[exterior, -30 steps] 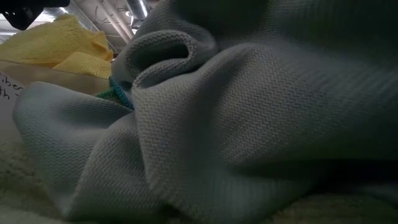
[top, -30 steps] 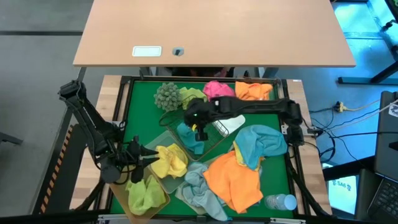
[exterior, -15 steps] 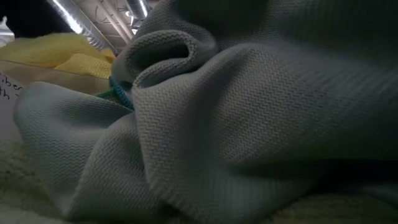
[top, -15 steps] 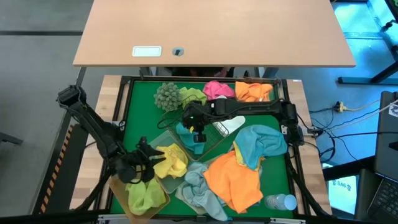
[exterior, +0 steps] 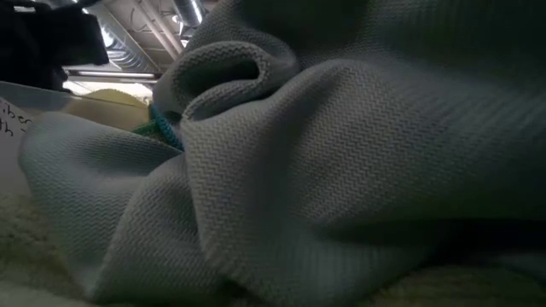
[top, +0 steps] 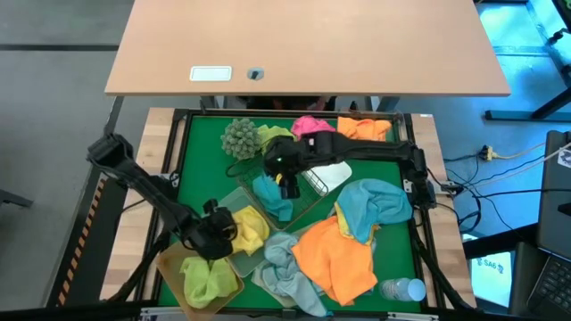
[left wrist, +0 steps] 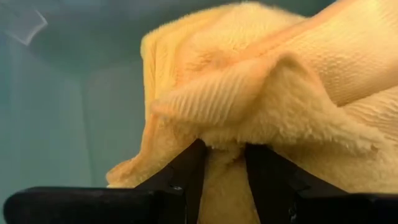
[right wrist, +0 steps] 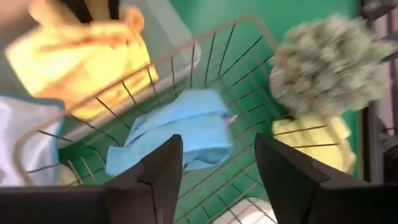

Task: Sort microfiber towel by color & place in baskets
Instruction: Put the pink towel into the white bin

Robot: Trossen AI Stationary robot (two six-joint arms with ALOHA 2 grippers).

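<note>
- Your left gripper [top: 221, 234] has come down since a second ago and now sits right on the yellow towel [top: 245, 228]; it was clear of it before
- In the left wrist view its fingertips [left wrist: 186, 163] are pushed into a fold of that yellow cloth, but it's still part open around the towel
- The yellow towel looks fluffy and ribbed, bunched into a heap in the frosted clear basket [top: 234, 198], just above the amber basket [top: 234, 278] holding a lime green towel [top: 203, 278]
- Your right gripper [top: 287, 185] has barely shifted; it hangs over the green wire basket [right wrist: 205, 56] with fingers spread wide and nothing in them
- A light blue towel [right wrist: 186, 129] lies crumpled inside that wire basket, directly under the open fingers
- Big orange towel [top: 339, 257] and another light blue one [top: 375, 203] lie loose on the green mat [top: 201, 156], same as before
- Low view is mostly filled by a grey-blue cloth [exterior: 341, 170] close to the lens
</note>
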